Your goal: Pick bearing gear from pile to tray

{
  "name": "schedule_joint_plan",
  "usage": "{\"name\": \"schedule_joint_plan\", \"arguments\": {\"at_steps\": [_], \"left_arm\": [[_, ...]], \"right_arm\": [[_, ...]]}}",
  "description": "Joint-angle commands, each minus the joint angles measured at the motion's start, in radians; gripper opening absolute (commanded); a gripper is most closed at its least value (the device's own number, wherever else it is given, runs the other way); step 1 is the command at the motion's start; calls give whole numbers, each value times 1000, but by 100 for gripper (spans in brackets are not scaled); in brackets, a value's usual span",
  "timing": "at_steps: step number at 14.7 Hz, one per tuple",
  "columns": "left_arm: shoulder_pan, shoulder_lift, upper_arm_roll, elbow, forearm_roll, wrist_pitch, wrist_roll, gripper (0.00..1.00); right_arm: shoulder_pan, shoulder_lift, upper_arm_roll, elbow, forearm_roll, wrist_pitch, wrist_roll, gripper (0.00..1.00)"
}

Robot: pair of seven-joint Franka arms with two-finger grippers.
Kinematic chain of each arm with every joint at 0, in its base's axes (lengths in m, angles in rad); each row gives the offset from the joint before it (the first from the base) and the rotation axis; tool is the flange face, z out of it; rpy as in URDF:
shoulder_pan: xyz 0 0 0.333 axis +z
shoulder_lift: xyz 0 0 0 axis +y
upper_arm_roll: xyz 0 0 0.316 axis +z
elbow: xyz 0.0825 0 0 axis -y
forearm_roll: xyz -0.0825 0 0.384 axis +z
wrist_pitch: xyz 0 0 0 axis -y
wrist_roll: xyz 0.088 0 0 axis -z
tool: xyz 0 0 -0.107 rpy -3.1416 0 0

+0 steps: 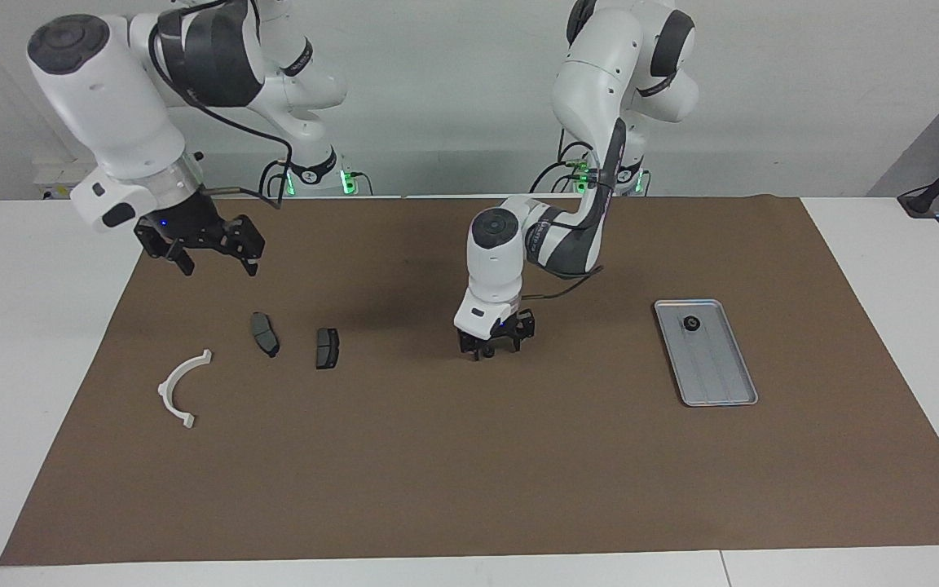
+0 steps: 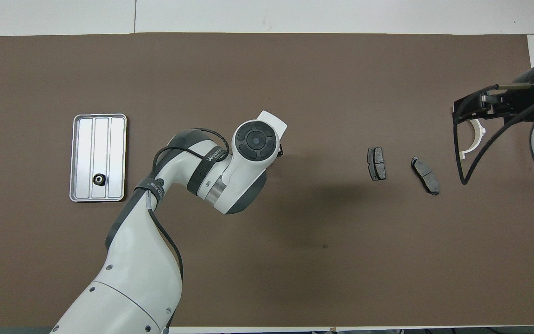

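The silver tray (image 1: pixel 718 375) lies toward the left arm's end of the mat, with one small black round bearing gear (image 1: pixel 692 324) in it; tray (image 2: pixel 109 139) and gear (image 2: pixel 98 179) also show in the overhead view. The pile lies toward the right arm's end: a white curved bracket (image 1: pixel 182 387) and two dark brake pads (image 1: pixel 264 333) (image 1: pixel 327 348). My left gripper (image 1: pixel 492 350) hangs low over the bare middle of the mat, open, with nothing seen in it. My right gripper (image 1: pixel 217 259) is open and raised over the mat near the bracket (image 2: pixel 473 139).
The brown mat (image 1: pixel 469 473) covers most of the white table. In the overhead view the left arm's wrist (image 2: pixel 253 139) hides its own gripper. The brake pads (image 2: pixel 377 163) (image 2: pixel 425 175) lie side by side.
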Motion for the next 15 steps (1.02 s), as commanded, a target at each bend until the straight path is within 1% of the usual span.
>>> {"name": "schedule_joint_plan", "arguments": {"at_steps": [1,3,4,5,6,7,8,11,13,14,15], "left_arm": [[-11,5,5,-4,12,7,-31,86],[-12,5,5,-6,12,1,-31,86],[-12,4,5,-7,12,0,-31,79],[-11,4,5,-6,12,3,-29,64],[-8,4,5,-6,12,6,-28,37],[-3,4,5,-3,14,7,-26,8],[4,4,5,3,12,7,-25,0],[26,4,5,22,14,-2,-17,0],[73,-8,5,25,17,-46,26,0],[113,-42,3,17,14,-89,102,0],[159,-74,0,14,12,-159,180,0]], "right_arm": [[-22,-72,7,-48,3,-32,-43,100],[-36,-93,7,-48,1,-66,-135,100],[-44,-105,7,-50,1,-86,-161,100],[-45,-113,8,-51,1,-106,-163,100],[-45,-115,8,-53,1,-118,-163,100],[-45,-118,8,-57,1,-124,-163,100],[-44,-124,8,-69,0,-142,-163,100],[-36,-131,11,-89,-3,-182,-165,100],[-33,-127,11,-86,-2,-164,-163,100],[-30,-124,11,-86,-3,-155,-163,100],[-28,-122,13,-86,-3,-150,-162,100]]}}
